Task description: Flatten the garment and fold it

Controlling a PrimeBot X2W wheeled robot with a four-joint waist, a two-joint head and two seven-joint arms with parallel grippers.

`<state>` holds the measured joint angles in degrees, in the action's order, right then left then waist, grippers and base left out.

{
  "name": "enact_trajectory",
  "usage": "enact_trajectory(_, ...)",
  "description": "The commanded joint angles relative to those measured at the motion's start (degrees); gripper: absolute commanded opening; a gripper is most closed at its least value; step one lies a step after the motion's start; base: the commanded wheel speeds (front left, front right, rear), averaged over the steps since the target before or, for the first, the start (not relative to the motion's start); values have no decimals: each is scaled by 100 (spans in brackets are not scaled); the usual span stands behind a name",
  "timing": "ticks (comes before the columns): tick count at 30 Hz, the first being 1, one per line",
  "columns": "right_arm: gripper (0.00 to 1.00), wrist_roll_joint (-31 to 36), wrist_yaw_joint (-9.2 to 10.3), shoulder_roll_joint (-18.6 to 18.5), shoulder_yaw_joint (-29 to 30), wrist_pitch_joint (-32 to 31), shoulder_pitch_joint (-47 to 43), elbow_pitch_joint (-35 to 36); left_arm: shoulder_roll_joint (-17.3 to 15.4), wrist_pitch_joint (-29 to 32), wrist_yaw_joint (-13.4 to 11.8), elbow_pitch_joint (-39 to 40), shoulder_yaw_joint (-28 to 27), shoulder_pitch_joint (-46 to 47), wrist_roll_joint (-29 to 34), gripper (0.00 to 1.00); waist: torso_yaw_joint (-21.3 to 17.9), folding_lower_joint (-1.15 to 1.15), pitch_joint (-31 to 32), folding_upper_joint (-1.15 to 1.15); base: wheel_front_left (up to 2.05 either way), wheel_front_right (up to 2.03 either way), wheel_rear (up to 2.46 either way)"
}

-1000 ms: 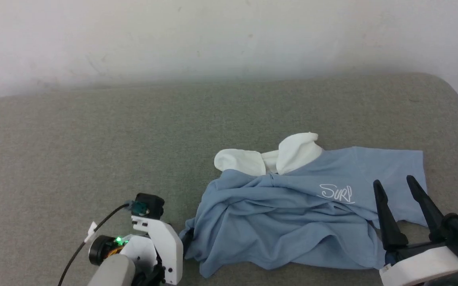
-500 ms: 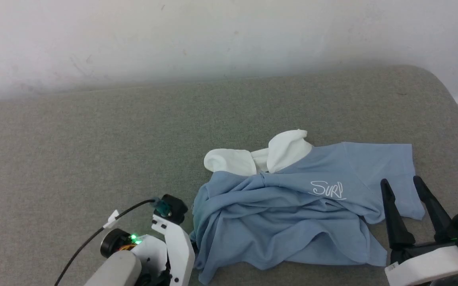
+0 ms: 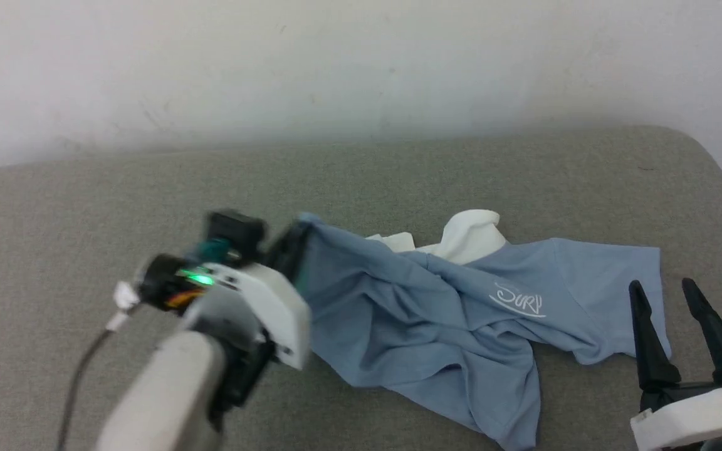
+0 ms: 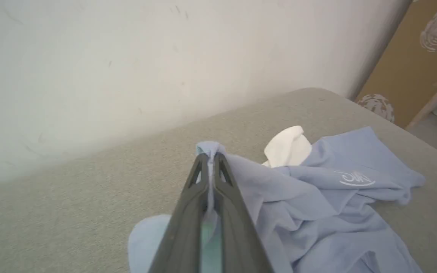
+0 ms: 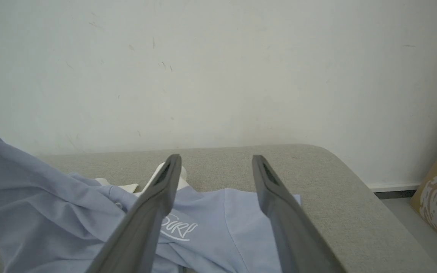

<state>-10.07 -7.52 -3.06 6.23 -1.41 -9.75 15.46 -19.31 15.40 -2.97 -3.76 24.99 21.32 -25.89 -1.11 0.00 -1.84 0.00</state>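
Garment is spread crumpled over the right half of the grey upholstered surface, toward its front edge. At its left end a bunched fold of blue cloth is pinched by the left pincer, which is clenched on it and held above the surface. In the left wrist view, cloth is seen squeezed between the closed fingers. Fabric slopes down rightward from there. White collar is stood up at the back, script logo just right of it. Right pincer is released, fingers spread, at the front right corner, tips over the flat blue edge. It is not touching the cloth.
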Motion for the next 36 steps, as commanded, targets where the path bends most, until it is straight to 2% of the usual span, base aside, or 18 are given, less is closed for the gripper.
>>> enact_trajectory(1, 100, 24, 3, 18, 53, -22, 17, 43, 154, 47, 139, 167, 300, -78, 104, 0, 35, 0, 17, 0, 0, 0, 0)
enact_trajectory(6, 100, -2, 3, 18, 96, -80, -3, 99, 577, 404, 623, 207, 1493, -543, 194, 0, 70, 0, -57, 0, 0, 0, 0)
enact_trajectory(9, 100, -17, 3, 18, 75, -98, 14, 104, 745, 520, 805, -73, 2081, -772, 223, 0, 63, 0, -101, 0, 0, 0, 0)
enact_trajectory(12, 100, -20, 3, 18, 54, -112, 12, 108, 834, 515, 908, -333, 2439, -923, 156, 0, 58, 0, -128, 0, 0, 0, 0)
enact_trajectory(13, 100, -21, 3, 18, 49, -116, 6, 114, 847, 463, 923, -382, 2496, -949, 148, 18, 58, 0, -131, 0, 0, 0, 0)
enact_trajectory(14, 100, -22, 3, 18, 50, -120, -2, 118, 862, 374, 929, -403, 2516, -966, 147, 100, 64, 0, -129, 0, 0, 0, 0)
enact_trajectory(17, 100, -31, 3, 18, 87, -112, -44, 106, 867, 58, 914, -287, 2468, -979, 160, 100, 118, 0, -104, 0, 0, 0, 0)
enact_trajectory(19, 100, -39, 3, 18, 101, -118, -80, 106, 841, -154, 803, -83, 2311, -982, 156, 100, 151, 0, -69, 0, 0, 0, 0)
enact_trajectory(25, 100, -97, 3, 18, 87, -111, -129, 95, 553, -457, 157, 484, 1419, -860, 101, 100, 211, 0, 23, 0, 0, 0, 0)
enact_trajectory(27, 100, -101, 3, 18, 66, -112, -130, 92, 427, -446, -63, 459, 1093, -773, 69, 100, 208, 0, 33, 0, 0, 0, 0)
enact_trajectory(30, 100, -93, 3, 18, 30, -118, -121, 99, 316, -342, -252, 159, 705, -634, -104, 100, 188, 0, 23, 0, 0, 0, 0)
enact_trajectory(33, 100, -84, 3, 18, 24, -121, -105, 100, 344, -222, -205, -377, 487, -428, -389, 100, 166, 0, -18, 0, 0, 0, 0)
enact_trajectory(36, 100, -97, 3, 18, -4, -135, -91, 97, 407, -23, -14, -1094, 477, -164, -587, 100, 120, 0, -97, 0, 0, 0, 0)
